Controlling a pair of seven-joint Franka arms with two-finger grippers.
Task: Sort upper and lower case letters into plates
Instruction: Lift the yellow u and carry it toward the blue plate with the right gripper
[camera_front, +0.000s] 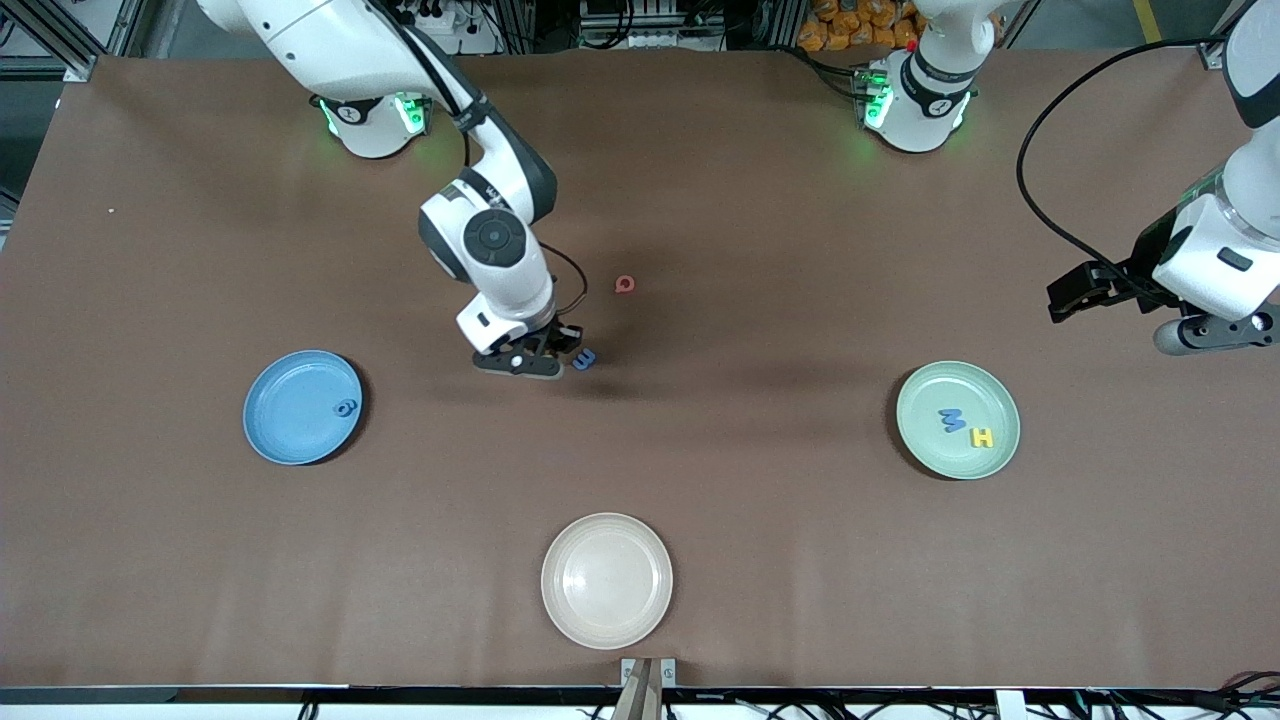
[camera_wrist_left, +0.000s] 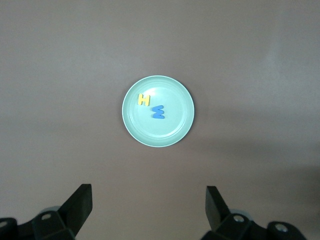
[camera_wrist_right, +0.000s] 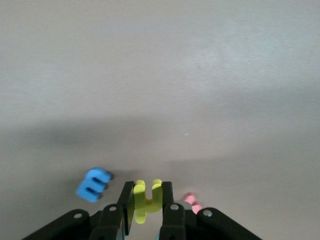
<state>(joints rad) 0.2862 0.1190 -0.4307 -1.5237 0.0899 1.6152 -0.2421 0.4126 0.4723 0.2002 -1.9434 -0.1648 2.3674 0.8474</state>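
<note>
1. Fingers of the right gripper (camera_wrist_right: 147, 202) clamp a small flat yellow foam letter (camera_wrist_right: 146, 199) upright, low over the brown tabletop (camera_front: 760, 560) – the round blue plate (camera_front: 290, 395) lies toward the right arm's end.
2. A blue foam "m" (camera_front: 584, 359) lies just beside them.
3. The left gripper (camera_wrist_left: 147, 205) waits, spread wide, above the mint-green plate (camera_wrist_left: 172, 132).
4. The yellow letter's case is hard to read – fingers hide its edges.

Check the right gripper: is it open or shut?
Shut: the right gripper has its fingers clamped on a yellow letter.
</note>
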